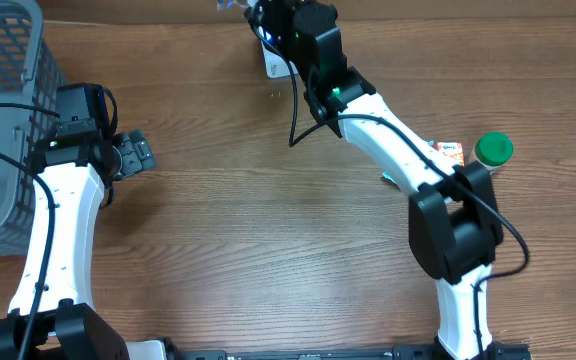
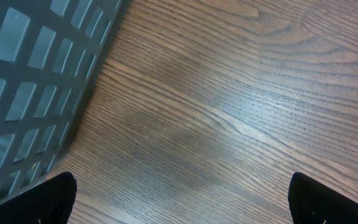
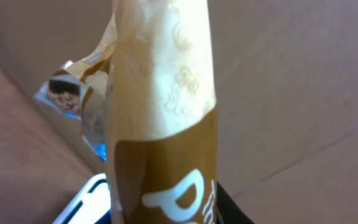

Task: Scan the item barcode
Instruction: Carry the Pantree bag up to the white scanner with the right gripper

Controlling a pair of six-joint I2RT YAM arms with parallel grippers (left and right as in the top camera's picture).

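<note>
Clad in white shells (image 1: 63, 215) along each link, jointed with bulky black housings (image 1: 455, 235), strung with thin black cables (image 1: 293, 110) looping loose, lit by small green lamps (image 1: 338, 93) near the wrists, tipped with matte black fingers (image 2: 51, 199).

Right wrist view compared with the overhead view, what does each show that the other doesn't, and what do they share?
Only the right wrist view shows the brown and cream snack packet up close, with white lettering. Only the overhead shows the grey basket, the green-capped bottle and the open left tool. Both show the white device and a blue glow beside it.
</note>
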